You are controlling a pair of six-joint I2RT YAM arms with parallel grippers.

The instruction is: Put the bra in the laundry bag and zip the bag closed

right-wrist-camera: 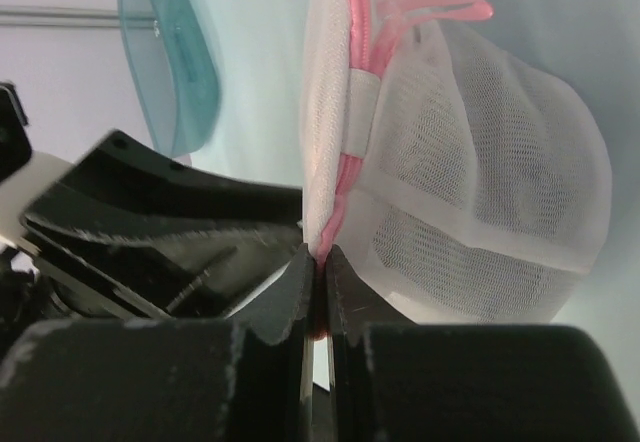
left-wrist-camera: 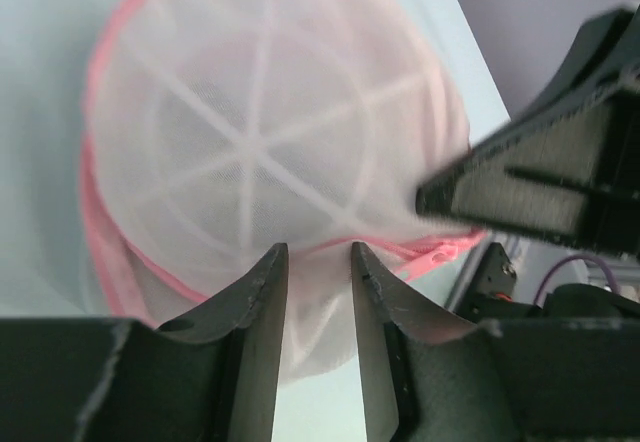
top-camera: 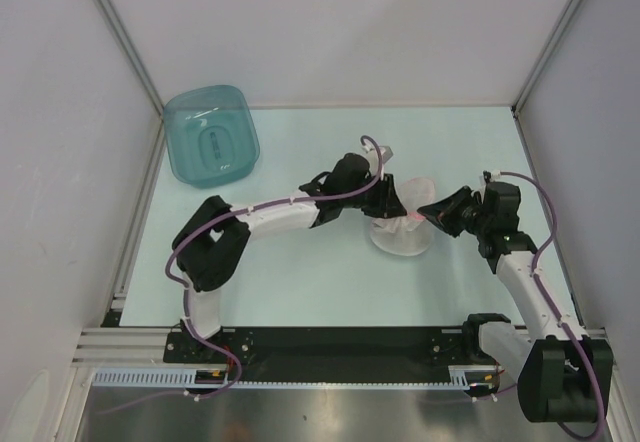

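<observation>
So the laundry bag (top-camera: 402, 237) sits in the middle of the surface (top-camera: 300, 292), wedged right between both arms, one on each side. I can't spot the bra in any view. The mesh looks pale all through, so I can't tell if it's inside.

What the next move hangs on, imo: the pink zipper trim (right-wrist-camera: 352, 152) runs straight away from the right gripper (right-wrist-camera: 320, 267), which is pinched tight on the trim's near end, with a pink loop (right-wrist-camera: 440, 0) at the far end. My left gripper (left-wrist-camera: 318, 272) has a narrow gap with mesh showing in it, not visibly clamped.

Both arms are equally close. The teal tub (top-camera: 210, 134) is well apart at the back left, so only the two grippers crowd each other.
</observation>
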